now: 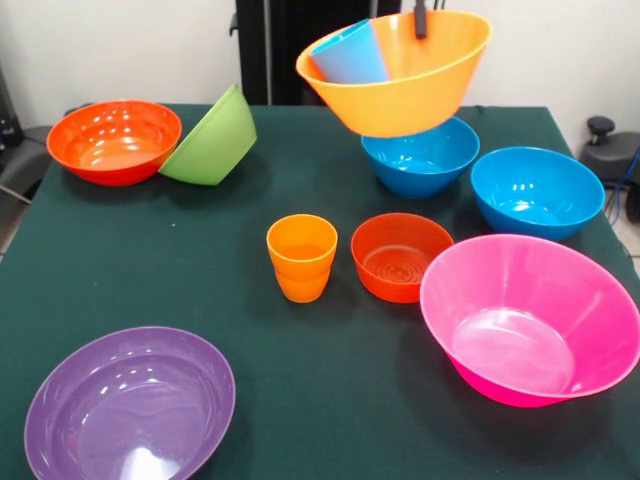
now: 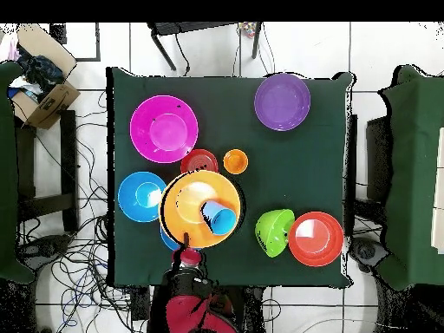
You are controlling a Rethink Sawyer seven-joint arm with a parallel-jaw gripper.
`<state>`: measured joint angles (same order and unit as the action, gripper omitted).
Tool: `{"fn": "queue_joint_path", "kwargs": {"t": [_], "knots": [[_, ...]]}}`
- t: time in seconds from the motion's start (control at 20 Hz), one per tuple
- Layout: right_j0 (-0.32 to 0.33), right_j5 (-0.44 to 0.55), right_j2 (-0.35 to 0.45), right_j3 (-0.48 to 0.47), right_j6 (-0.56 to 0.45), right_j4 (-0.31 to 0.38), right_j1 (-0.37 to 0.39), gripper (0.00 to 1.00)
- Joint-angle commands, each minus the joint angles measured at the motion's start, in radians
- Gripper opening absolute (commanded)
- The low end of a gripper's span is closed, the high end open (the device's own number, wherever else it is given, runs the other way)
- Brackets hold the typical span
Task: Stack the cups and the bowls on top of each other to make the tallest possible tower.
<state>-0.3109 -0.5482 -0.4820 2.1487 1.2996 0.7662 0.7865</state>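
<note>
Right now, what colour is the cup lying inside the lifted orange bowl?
Light blue. The cup lies tilted inside the orange bowl; the front view shows it best.

Robot lab or test room, by the look of it.
A table [image 2: 329, 173] under dark green cloth stands on a tiled floor [image 2: 390, 52] strewn with loose cables [image 2: 87, 251], a cardboard box [image 2: 43, 91] of what seems clutter nearby, plain white wall [image 1: 120, 50] behind.
</note>
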Motion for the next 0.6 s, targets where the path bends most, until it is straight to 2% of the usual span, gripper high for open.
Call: {"fn": "queue_joint_path", "kwargs": {"t": [0.05,0.35,0.6], "knots": [[-0.027,0.105,0.026,0.008,0.134,-0.079,-0.085,0.00],[-0.044,0.021,-0.006,0.012,0.133,-0.134,-0.170,0.00],[-0.027,0.049,0.025,0.037,0.165,-0.124,-0.193,0.00]]}}
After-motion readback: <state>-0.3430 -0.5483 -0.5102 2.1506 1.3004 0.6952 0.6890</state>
